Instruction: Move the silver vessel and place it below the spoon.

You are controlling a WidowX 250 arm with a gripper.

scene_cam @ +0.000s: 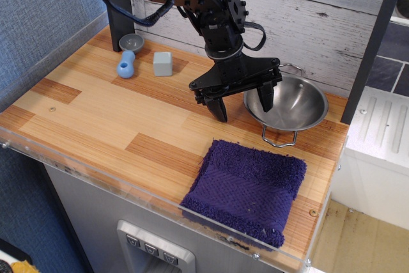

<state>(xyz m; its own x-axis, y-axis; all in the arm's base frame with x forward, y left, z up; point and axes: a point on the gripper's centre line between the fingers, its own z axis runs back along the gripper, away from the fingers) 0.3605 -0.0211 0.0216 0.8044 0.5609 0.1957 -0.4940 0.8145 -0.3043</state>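
Observation:
The silver vessel (295, 103) is a shiny steel bowl with wire loop handles, standing at the table's right back. My gripper (243, 104) is open and straddles its left rim: one finger hangs inside the bowl, the other (219, 109) outside over the wood. I cannot tell if either finger touches the rim. The spoon (128, 55), with a light-blue handle and grey round head, lies at the far left back by the dark post.
A pale grey-green cube (162, 64) sits just right of the spoon. A folded purple towel (248, 188) lies at the front right, below the bowl. A dark post (119, 4) stands at the back left. The table (102, 119) has a clear plastic front lip.

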